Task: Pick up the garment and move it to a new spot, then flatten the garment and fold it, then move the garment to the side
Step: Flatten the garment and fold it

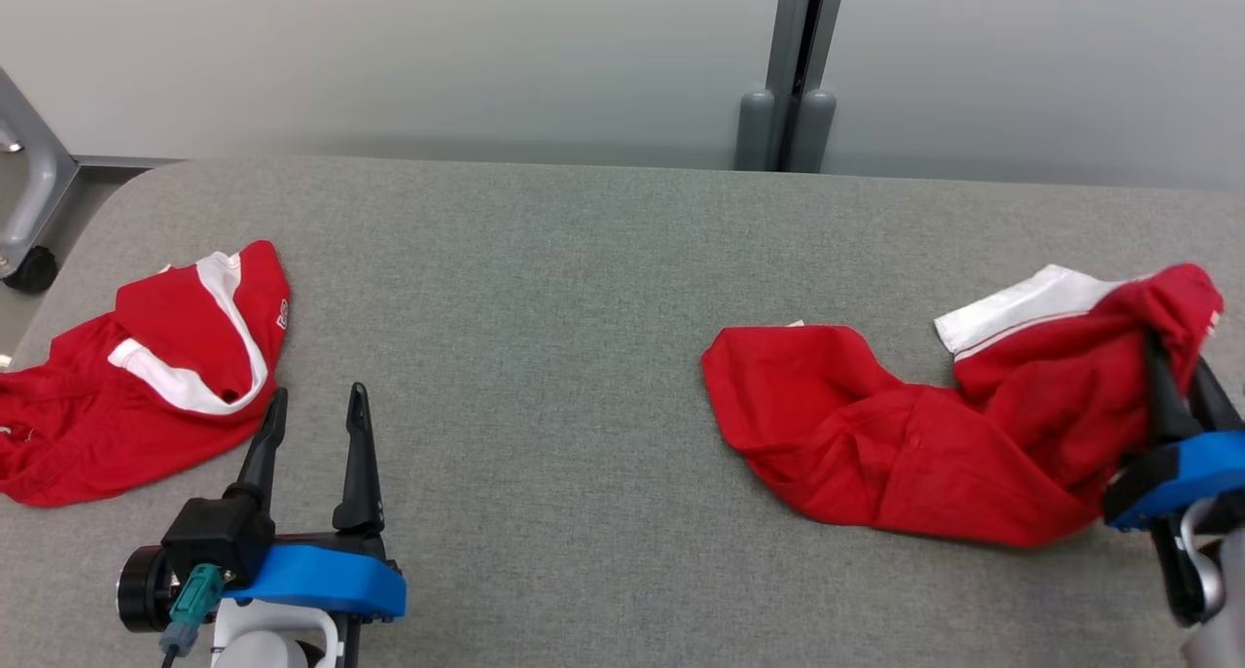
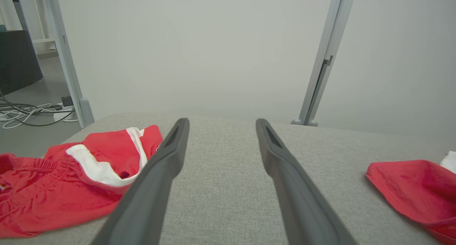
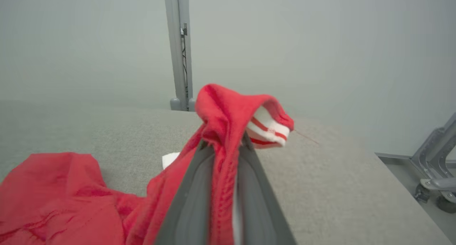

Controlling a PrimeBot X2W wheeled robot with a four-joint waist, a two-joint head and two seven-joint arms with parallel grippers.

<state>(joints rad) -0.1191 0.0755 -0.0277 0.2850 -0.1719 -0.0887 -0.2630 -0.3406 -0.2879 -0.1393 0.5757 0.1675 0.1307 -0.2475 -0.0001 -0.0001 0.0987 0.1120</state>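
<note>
The right gripper (image 1: 1177,362) has its fingers clamped on a raised fold of the red garment (image 1: 905,444). The right wrist view makes plain what the head view barely shows: cloth bunched between the two fingers, and a white, red-striped cuff (image 3: 269,129) curling over just past their tips. The rest of the garment trails left of those fingers across the grey table (image 1: 584,260). The left gripper (image 1: 316,405) has its fingers apart around nothing. A second red garment (image 1: 146,386) lies just left of them, and its gathered waistband (image 2: 46,164) is clear in the left wrist view.
</note>
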